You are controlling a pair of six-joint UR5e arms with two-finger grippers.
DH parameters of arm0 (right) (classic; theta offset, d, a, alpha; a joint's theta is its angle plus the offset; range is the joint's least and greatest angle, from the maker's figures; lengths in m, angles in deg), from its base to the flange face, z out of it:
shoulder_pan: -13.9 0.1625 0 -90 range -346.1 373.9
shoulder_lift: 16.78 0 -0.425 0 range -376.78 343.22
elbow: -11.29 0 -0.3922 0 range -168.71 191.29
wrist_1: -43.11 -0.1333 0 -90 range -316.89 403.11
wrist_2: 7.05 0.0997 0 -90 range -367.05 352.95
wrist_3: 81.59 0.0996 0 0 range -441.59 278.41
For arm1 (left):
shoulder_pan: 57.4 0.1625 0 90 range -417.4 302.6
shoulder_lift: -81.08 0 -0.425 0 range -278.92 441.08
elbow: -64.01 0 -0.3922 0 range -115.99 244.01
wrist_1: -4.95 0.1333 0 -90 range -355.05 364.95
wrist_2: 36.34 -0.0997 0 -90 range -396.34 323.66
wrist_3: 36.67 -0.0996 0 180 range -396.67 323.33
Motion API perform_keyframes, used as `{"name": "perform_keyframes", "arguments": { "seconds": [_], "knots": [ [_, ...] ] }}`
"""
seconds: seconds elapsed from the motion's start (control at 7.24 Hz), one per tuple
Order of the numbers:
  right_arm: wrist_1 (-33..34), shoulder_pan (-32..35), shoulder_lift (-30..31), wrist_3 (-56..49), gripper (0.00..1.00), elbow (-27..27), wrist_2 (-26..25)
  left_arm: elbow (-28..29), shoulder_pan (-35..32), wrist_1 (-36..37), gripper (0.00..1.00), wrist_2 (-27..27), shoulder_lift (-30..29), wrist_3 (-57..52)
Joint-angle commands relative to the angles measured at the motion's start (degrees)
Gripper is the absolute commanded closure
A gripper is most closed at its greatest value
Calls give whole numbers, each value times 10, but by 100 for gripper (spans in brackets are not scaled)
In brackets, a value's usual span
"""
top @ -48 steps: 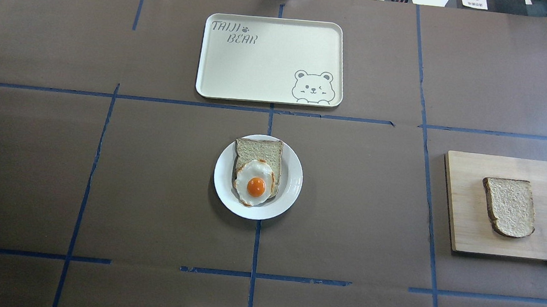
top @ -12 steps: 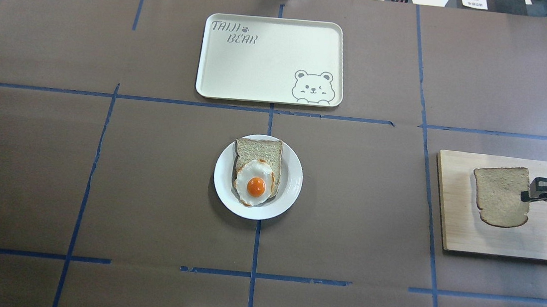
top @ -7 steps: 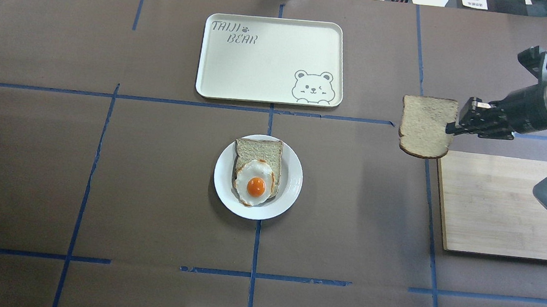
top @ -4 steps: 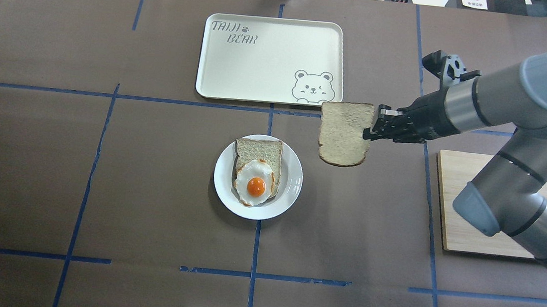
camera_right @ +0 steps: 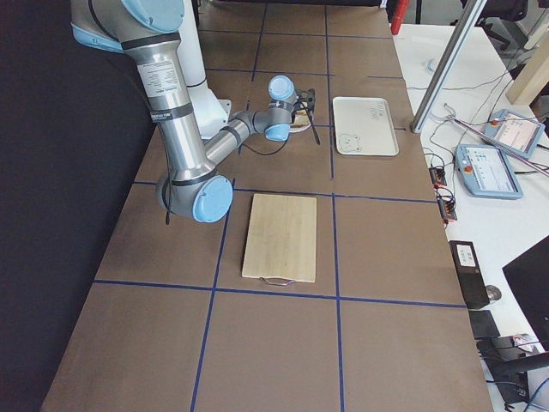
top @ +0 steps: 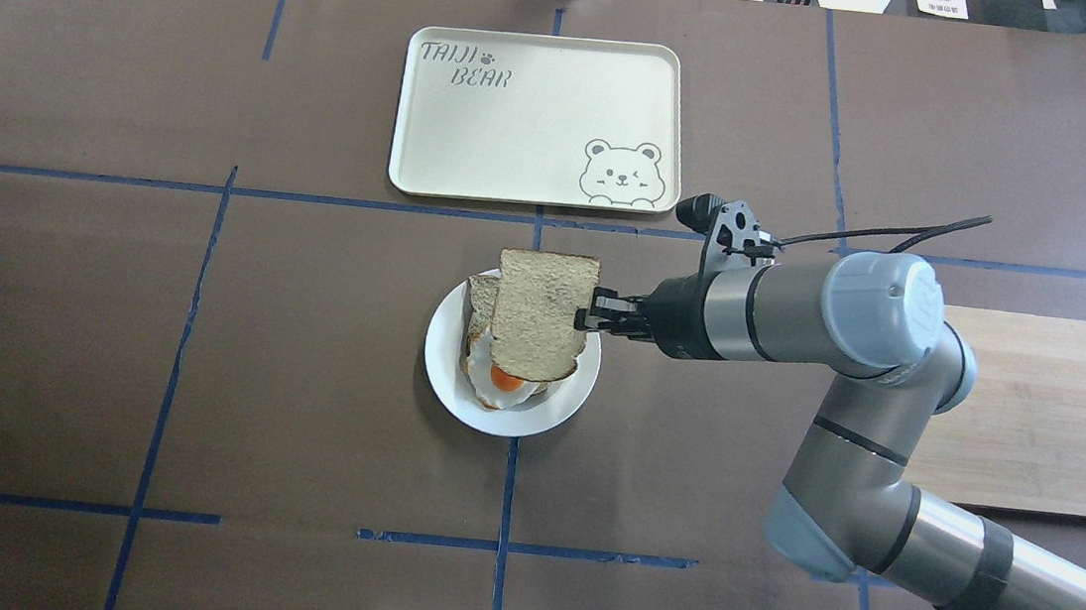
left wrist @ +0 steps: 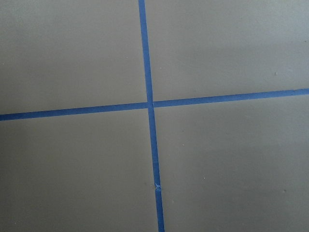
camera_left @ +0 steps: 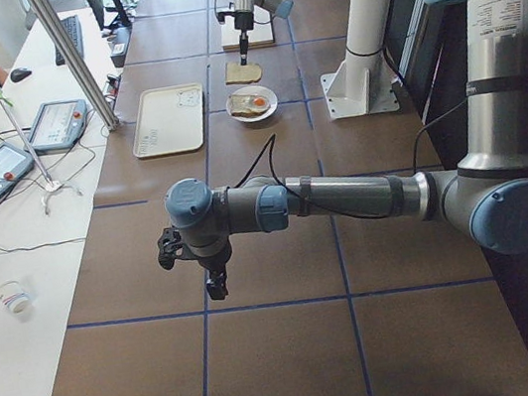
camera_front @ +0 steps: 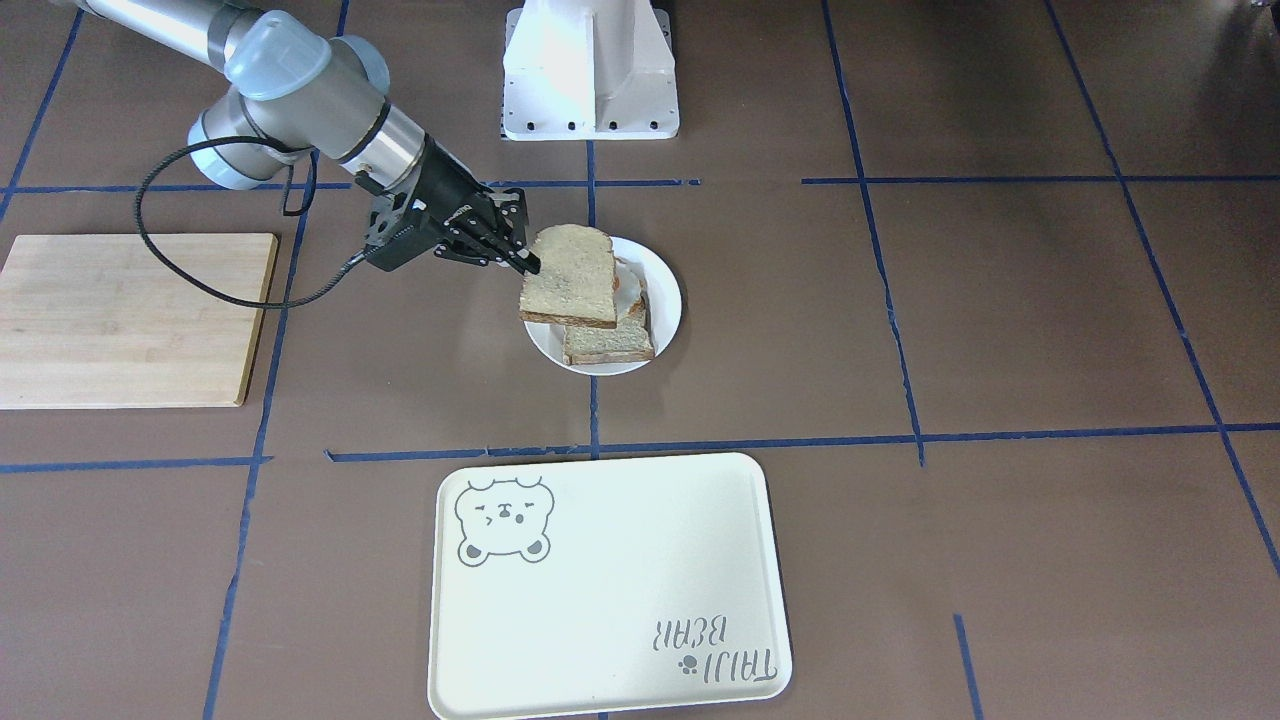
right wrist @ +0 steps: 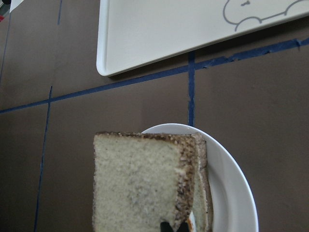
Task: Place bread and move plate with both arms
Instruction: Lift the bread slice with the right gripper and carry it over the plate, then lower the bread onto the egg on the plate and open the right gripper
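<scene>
My right gripper [top: 585, 317] is shut on the edge of the bread [top: 542, 310], a grainy slice with a dark crust. It holds the slice level just above the white plate [top: 578, 388]. On the plate lies a paler toast [top: 478, 295] with a fried egg [top: 508, 382], mostly covered by the bread. The front-facing view shows the right gripper [camera_front: 528, 262], the bread [camera_front: 570, 275] and the plate [camera_front: 668, 290]. The right wrist view shows the bread [right wrist: 140, 186] over the plate [right wrist: 234, 193]. My left gripper [camera_left: 216, 286] hangs over bare table far from the plate; I cannot tell if it is open.
A cream tray with a bear drawing [top: 521, 124] lies beyond the plate. A wooden cutting board [top: 1041, 413] lies at the right, partly under my right arm. The white base column [camera_front: 590, 70] stands at the robot's side. Blue tape lines cross the brown table.
My right gripper took the bread off the cutting board, lifted it and carried it left, from the board's side to just over the plate. The board shifted slightly.
</scene>
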Motion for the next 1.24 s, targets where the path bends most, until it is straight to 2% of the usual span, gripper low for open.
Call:
{"name": "perform_keyframes", "arguments": {
  "seconds": [0.0, 0.55, 0.69, 0.83, 0.97, 1.1],
  "knots": [
    [-10, -21, -23, -21, 100, 34, -21, 3, 0, -2, 0, 0, 1, 0],
    [-2, -40, -20, -24, 99, 44, -28, 5, 0, -2, 0, 0, 1, -2],
    [0, -40, -21, -24, 88, 46, -28, 4, 0, -2, 0, 0, 1, -2],
    [0, -39, -22, -22, 67, 49, -28, 1, 0, -2, 0, 0, 1, -1],
    [11, -39, -22, -20, 22, 50, -35, -1, 0, -2, 0, 0, 1, 0],
    [23, -27, -27, -17, 0, 47, -35, -2, 0, -2, 0, 0, 1, 1]
  ]
}}
